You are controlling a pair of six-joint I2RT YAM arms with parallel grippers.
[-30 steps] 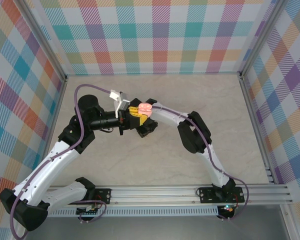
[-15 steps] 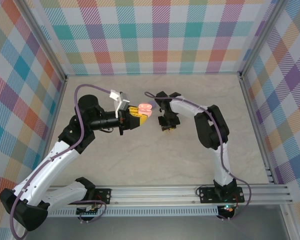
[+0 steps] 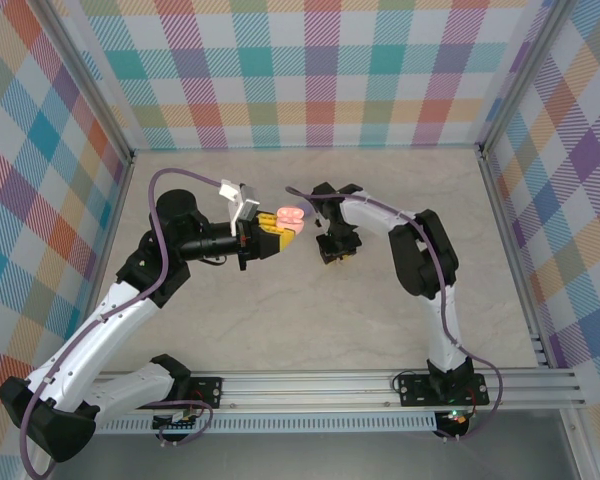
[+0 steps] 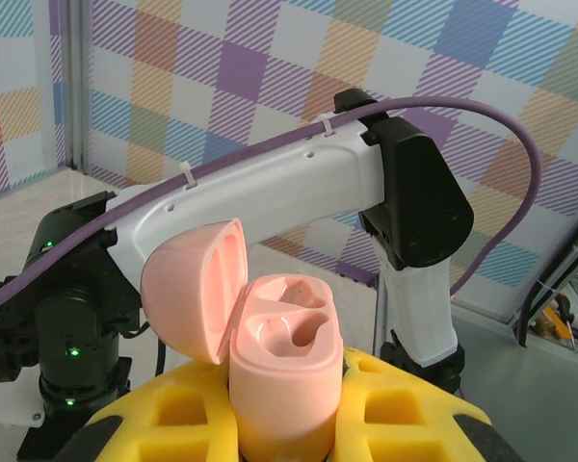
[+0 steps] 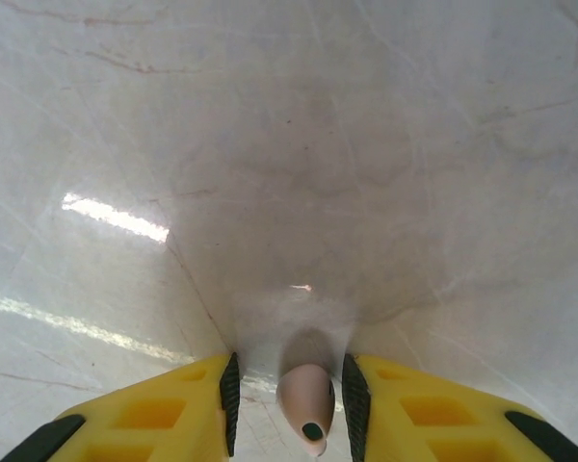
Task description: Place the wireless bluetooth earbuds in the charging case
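Left gripper (image 4: 285, 435): pinching the pink charging case (image 4: 281, 371), lid open.
Right gripper (image 5: 291, 373): jaws slightly spread, well below the case, near the middle of the worktop (image 3: 310, 340).
Earbud (image 5: 303, 404): pink, between the right jaws, gap each side.

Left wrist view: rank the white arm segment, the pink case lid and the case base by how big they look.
1. White arm segment, clearly largest.
2. Case base and case lid: about alike; the base runs off the bottom edge, so I won't rank them.
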